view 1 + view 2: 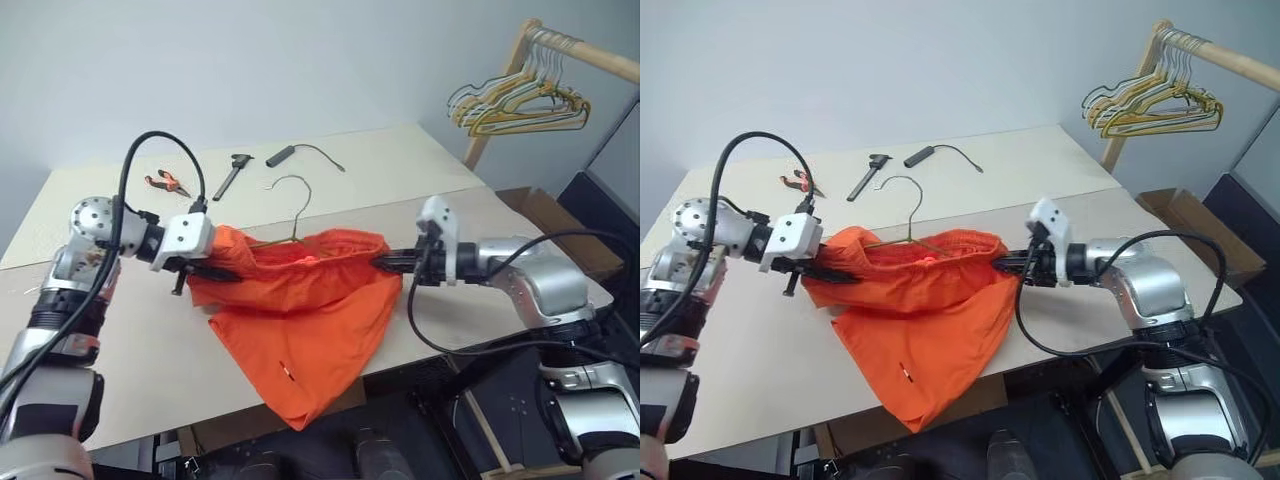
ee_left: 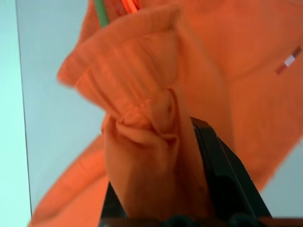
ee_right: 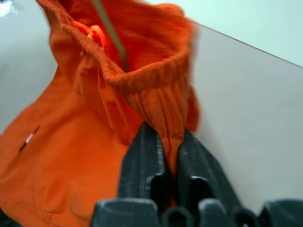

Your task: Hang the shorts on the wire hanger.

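The bright orange shorts hang stretched between my two grippers just above the table. Their legs droop over the table's front edge. My left gripper is shut on the left end of the gathered waistband, with fabric bunched between its black fingers. At the right end, my right gripper pinches the waistband between its fingers. The thin wire hanger sits inside the waistband opening. Its hook rises above the shorts and its wire runs down into the fabric.
Orange-handled pliers, a black tool and a black corded device lie at the back of the table. A wooden rack with bunched yellow and grey hangers stands at the far right, above a cardboard box.
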